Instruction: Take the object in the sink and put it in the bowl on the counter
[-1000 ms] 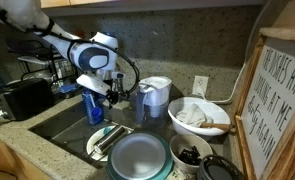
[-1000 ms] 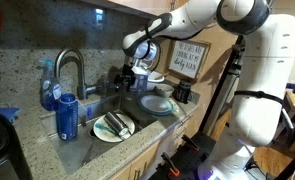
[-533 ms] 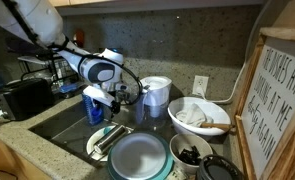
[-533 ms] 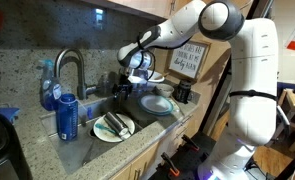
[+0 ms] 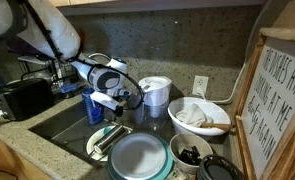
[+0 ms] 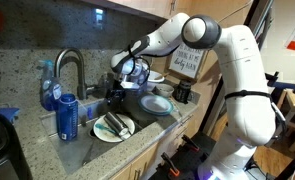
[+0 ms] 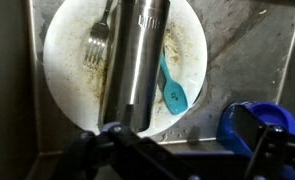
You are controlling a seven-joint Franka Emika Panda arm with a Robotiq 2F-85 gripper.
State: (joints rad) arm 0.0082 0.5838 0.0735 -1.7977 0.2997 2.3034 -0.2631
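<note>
One silver tumbler lies on its side across a dirty white plate, down in the dark sink. The wrist view looks straight down on it. A fork rests on the plate on one side of the tumbler, and a teal utensil lies just beside it on the other. The end effector hangs over the sink above the plate, jaws spread and gripping nothing, clear of the tumbler. A blue container shows at the lower edge of the wrist view, close to one finger. In an exterior view the teal-rimmed bowl sits on the speckled table, near the plate and apart from the tumbler.
</note>
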